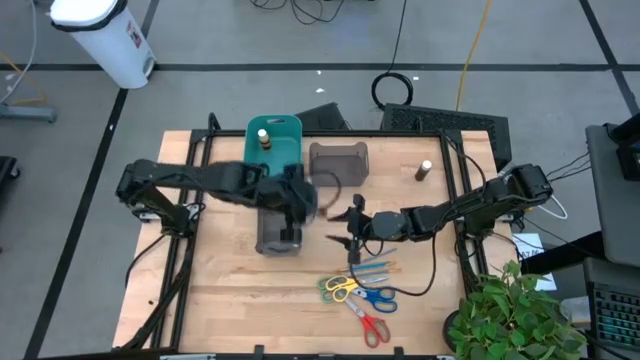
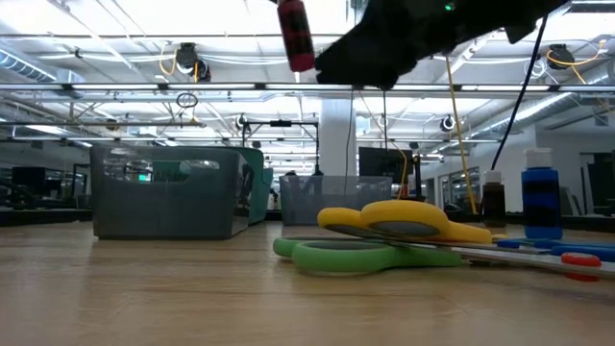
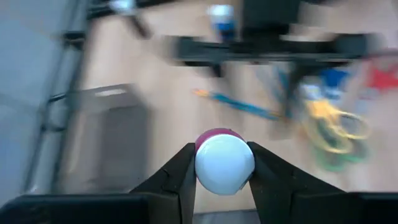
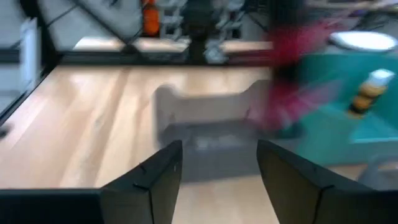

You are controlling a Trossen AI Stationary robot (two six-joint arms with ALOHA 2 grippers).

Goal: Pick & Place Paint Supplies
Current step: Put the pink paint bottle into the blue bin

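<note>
High view: the left gripper (image 1: 296, 205) sits over the grey bin (image 1: 279, 232) near the table's middle, and everything else is placed from that bin; the left wrist view shows its fingers (image 3: 181, 171) pinching a white-capped red paint bottle (image 3: 224, 162) by the cap, and the low view shows that bottle (image 2: 294, 35) hanging clear above the tabletop. The right gripper (image 1: 352, 228) hovers just beside the grey bin on the side away from the left arm, its fingers (image 4: 163, 168) spread apart with nothing between them. Behind the grey bin, toward the table's far edge, stands a teal bin (image 1: 275, 143) with a brown, white-capped bottle (image 1: 264, 137) inside; beside that stands a second grey bin (image 1: 339, 162). Another brown bottle (image 1: 424, 170) stands well apart from the grey bin, near the far right corner. Toward the near edge from the grey bin lie the green-yellow scissors (image 1: 338, 289), blue scissors (image 1: 375, 296) and red scissors (image 1: 370, 325), close together, with thin brushes (image 1: 374, 268) just beyond them; in the low view a blue bottle (image 2: 541, 203) stands behind the scissors.
</note>
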